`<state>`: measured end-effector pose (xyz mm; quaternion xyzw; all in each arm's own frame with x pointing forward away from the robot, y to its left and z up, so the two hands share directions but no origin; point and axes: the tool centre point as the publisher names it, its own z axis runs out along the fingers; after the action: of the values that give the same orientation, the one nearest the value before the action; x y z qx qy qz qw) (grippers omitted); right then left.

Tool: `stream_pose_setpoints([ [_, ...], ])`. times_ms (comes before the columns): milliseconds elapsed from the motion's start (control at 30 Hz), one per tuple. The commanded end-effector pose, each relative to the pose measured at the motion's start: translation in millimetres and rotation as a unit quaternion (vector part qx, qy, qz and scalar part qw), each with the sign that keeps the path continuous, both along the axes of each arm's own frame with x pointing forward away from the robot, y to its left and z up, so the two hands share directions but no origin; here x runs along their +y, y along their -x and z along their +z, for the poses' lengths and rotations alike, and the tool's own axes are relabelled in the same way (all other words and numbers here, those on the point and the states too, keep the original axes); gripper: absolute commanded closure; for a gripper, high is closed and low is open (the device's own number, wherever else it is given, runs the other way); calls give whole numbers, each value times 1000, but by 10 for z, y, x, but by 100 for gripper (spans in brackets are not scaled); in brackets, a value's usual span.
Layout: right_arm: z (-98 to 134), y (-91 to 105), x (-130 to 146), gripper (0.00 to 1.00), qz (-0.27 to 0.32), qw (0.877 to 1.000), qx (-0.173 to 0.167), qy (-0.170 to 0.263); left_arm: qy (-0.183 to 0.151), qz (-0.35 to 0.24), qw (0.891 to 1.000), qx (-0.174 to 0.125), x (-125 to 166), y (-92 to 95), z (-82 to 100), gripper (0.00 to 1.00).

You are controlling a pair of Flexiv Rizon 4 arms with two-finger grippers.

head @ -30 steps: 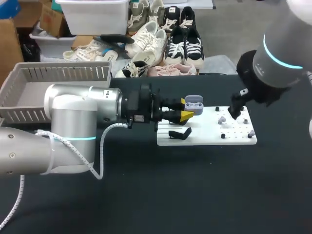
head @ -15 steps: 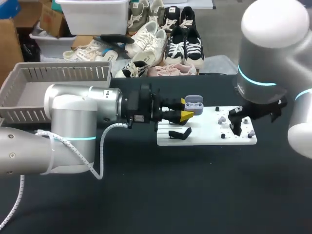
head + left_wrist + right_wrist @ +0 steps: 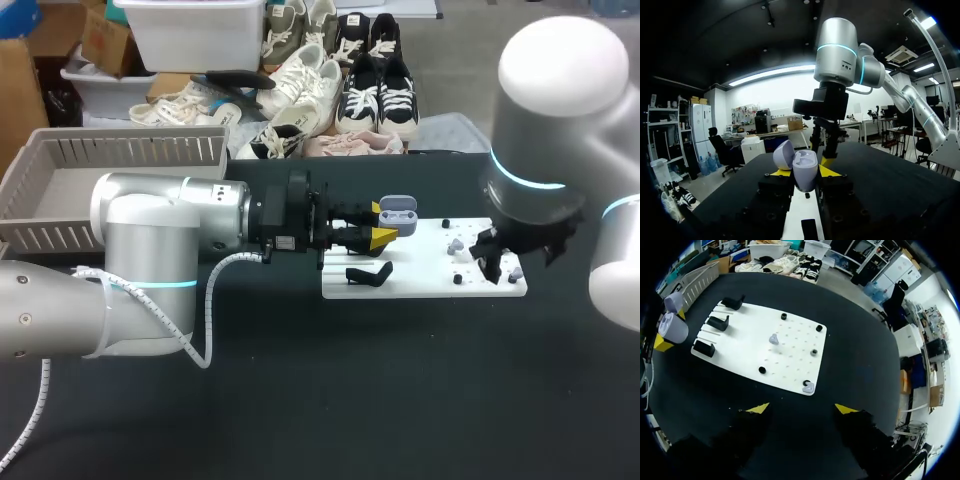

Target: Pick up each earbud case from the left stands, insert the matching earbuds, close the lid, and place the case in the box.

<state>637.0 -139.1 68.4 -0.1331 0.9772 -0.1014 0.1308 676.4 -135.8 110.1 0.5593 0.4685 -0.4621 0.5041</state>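
A lavender earbud case (image 3: pixel 397 212), lid up, is held over the left end of the white board (image 3: pixel 420 262); my left gripper (image 3: pixel 383 230) is shut on it. In the left wrist view the case (image 3: pixel 805 170) sits between the yellow tips of that gripper (image 3: pixel 804 176). My right gripper (image 3: pixel 491 263) hangs over the board's right end, open and holding nothing. From the right wrist, this gripper (image 3: pixel 801 408) is just short of a lavender earbud (image 3: pixel 808 387) at the board's edge. A second earbud (image 3: pixel 773 339) lies mid-board.
Three black stands (image 3: pixel 717 322) line the board's left end, all bare, and small black pegs (image 3: pixel 814 352) dot its right half. A grey slatted basket (image 3: pixel 60 180) stands at the table's far left. The tabletop is black.
My right arm has swung in over the board's right end and come down toward the near corner, its fingers narrowing a little. The left arm and the case have stayed put.
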Motion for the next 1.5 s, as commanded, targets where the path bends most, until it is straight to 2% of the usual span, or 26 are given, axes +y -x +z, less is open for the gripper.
stream_pose_setpoints([
  [33,-86,-43,15,35,-1,1000,0,1,1,1,1000,-1,-2,6,-3,100],
  [100,-123,-61,11,37,-2,1000,2,-1,1,1,1000,-1,-2,6,-3,100],
  [133,-140,-71,7,50,-1,1000,3,0,1,1,1000,-1,-2,6,-3,100],
  [200,-174,-87,-3,53,-1,1000,5,1,1,1,1000,-1,-2,6,-3,100],
  [433,-262,-154,-49,51,-5,1000,5,-1,1,1,1000,-1,-2,6,-3,100],
  [1033,-395,-262,-110,60,-15,1000,8,-6,1,1,1000,-1,-2,6,-3,100],
  [1167,-399,-272,-111,65,-15,1000,8,-7,1,1,1000,-1,-2,6,-3,100],
  [1500,-428,-274,-124,65,-17,1000,10,-5,1,1,1000,-1,-2,6,-3,100],
])
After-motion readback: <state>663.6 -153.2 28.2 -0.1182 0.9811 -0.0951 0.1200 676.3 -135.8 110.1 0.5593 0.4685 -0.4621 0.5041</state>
